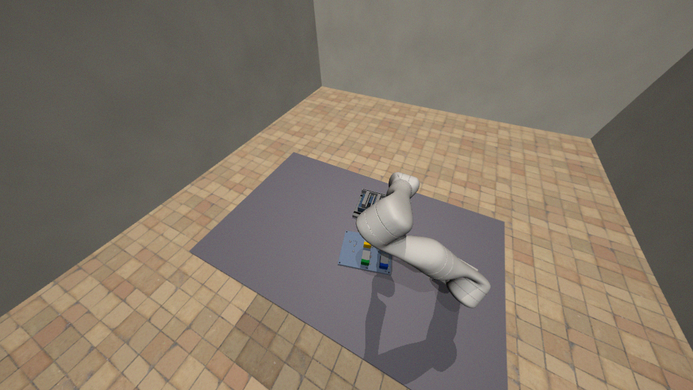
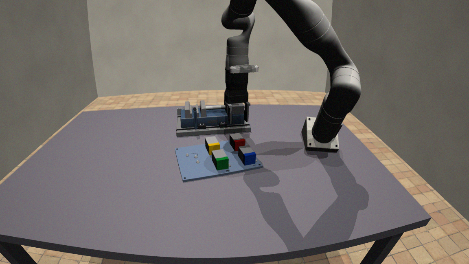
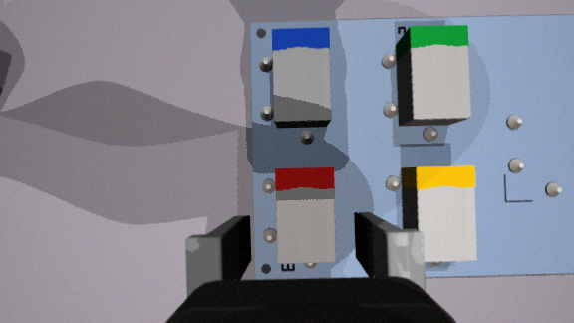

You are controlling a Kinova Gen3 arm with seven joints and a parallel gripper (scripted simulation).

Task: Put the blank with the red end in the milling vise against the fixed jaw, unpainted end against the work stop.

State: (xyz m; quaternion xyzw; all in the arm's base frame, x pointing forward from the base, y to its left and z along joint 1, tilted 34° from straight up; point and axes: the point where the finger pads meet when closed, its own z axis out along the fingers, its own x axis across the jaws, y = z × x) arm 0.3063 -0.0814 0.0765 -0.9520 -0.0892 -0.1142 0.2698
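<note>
Red-ended blank unseated.
Gripper jaws spread, apparently above it; grasp, vise placement, release outstanding.

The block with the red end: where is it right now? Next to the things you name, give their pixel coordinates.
In the wrist view, the red-ended block (image 2: 237,142) (image 3: 305,224) sits on the blue plate (image 2: 188,170) (image 3: 523,75), directly below the blue-ended block (image 2: 247,155) (image 3: 302,80).

The red blank, a pale block, lies flat on the blue plate, its painted end towards the blue blank. The green blank and yellow blank lie there too, all apart. The vise, blue with grey jaws, stands beyond the plate in the exterior view; its jaws look apart, though its inside is hard to make out.
</note>
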